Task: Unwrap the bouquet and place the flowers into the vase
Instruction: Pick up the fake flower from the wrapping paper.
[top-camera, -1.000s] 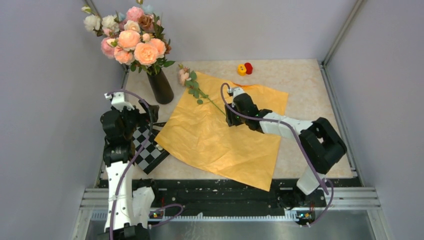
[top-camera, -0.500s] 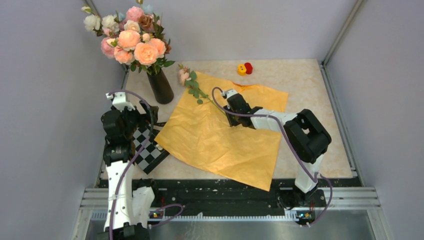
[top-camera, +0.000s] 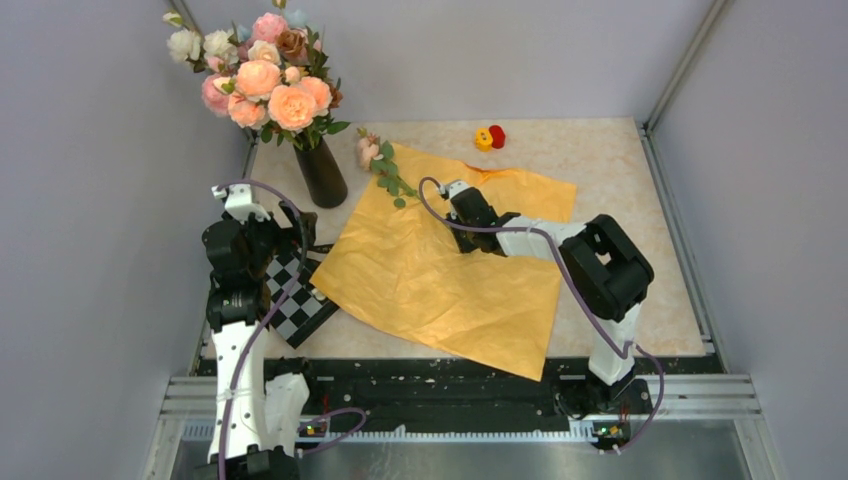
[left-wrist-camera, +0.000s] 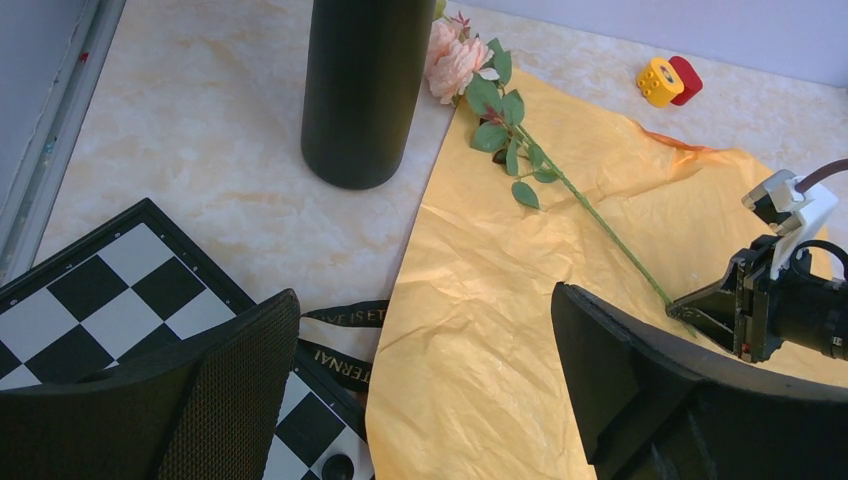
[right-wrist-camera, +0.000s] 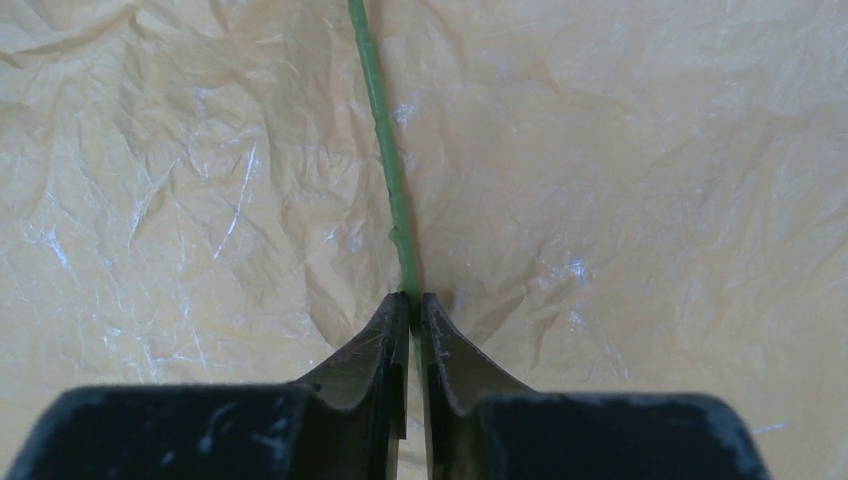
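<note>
The bouquet's orange paper lies spread flat on the table. One of the flowers, a pink rose on a thin green stem, rests across the paper's far left corner. My right gripper is shut on the lower end of that stem, its tips down at the paper. The black vase stands upright at the back left and holds a bunch of pink and peach flowers. My left gripper hangs wide open to the left of the paper, holding nothing.
A checkerboard lies at the near left, and the black ribbon lies between it and the paper. Small yellow and red toy pieces sit at the back. Grey walls close in on the left, back and right.
My right gripper has come down to the stem's end and closed on it. The left arm has not moved.
</note>
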